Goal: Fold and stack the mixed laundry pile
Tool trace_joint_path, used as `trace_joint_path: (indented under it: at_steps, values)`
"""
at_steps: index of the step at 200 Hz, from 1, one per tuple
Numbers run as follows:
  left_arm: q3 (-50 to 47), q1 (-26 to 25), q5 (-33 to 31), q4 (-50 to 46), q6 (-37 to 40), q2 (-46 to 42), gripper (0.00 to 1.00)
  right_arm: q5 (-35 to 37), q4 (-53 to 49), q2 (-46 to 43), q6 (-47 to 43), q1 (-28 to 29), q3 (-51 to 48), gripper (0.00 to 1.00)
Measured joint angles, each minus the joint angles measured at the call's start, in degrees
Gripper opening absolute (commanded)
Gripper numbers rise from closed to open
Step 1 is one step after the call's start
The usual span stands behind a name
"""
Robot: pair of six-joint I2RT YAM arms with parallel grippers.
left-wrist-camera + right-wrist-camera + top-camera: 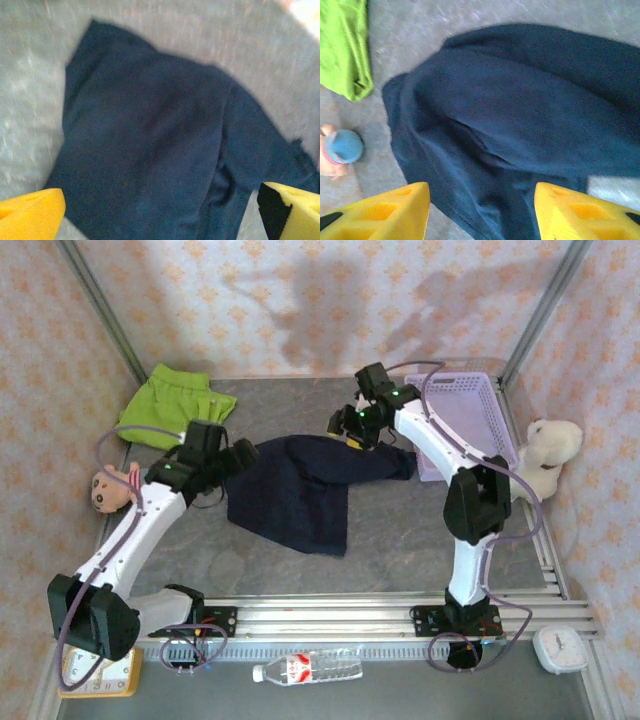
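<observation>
Navy garment lies spread on the grey mottled bench, enclosed by peach patterned walls. Its long axis runs leftward from the lavender basket, with the narrow end just beside the basket and the broad end farther off. Lime-green garment sits well left of the basket. Left hand and right hand hover over the navy cloth, fingers apart, gripping nothing.

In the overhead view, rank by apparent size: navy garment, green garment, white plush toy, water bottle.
Largest: navy garment.
Then green garment.
White plush toy and water bottle look too close to rank.
</observation>
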Motion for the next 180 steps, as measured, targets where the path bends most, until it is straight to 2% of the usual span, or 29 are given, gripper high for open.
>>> trace_joint_path:
  at_steps: [39,66,98,119,132,158,165,176,180]
  values:
    - [-3.9,-7.8,0.4,-0.2,0.9,2.4,0.98,1.4,1.2,-10.5,-0.7,1.0,-17.2,0.57]
    - [-5.6,-10.5,-1.4,-1.8,1.5,5.9,0.99,2.8,1.8,-13.1,-1.5,5.0,-27.0,0.56]
    - [-9.1,-10.6,-3.7,-2.5,-0.2,11.0,0.99,4.8,2.0,-12.5,-2.8,12.5,-31.1,0.57]
    - [-9.8,-10.6,-5.5,-2.3,-1.9,14.5,0.95,6.2,3.3,-10.3,-3.3,16.6,-31.1,0.57]
    - [-9.8,-10.6,-7.1,-2.0,-2.9,15.8,0.87,7.1,3.9,-8.4,-3.4,17.7,-31.1,0.57]
    - [-9.8,-10.6,-10.7,-0.9,-3.8,17.5,0.6,9.1,4.5,-4.8,-3.4,17.8,-31.2,0.55]
    - [-9.8,-10.6,-11.5,-0.5,-3.9,18.2,0.53,9.6,4.6,-4.0,-3.4,17.8,-31.2,0.48]
    - [-9.8,-10.6,-11.9,0.3,-3.6,19.9,0.39,10.4,4.2,-3.0,-3.3,17.8,-31.2,0.33]
    - [-9.8,-10.6,-12.0,0.7,-4.0,20.8,0.34,10.7,4.0,-2.8,-3.9,17.8,-31.2,0.23]
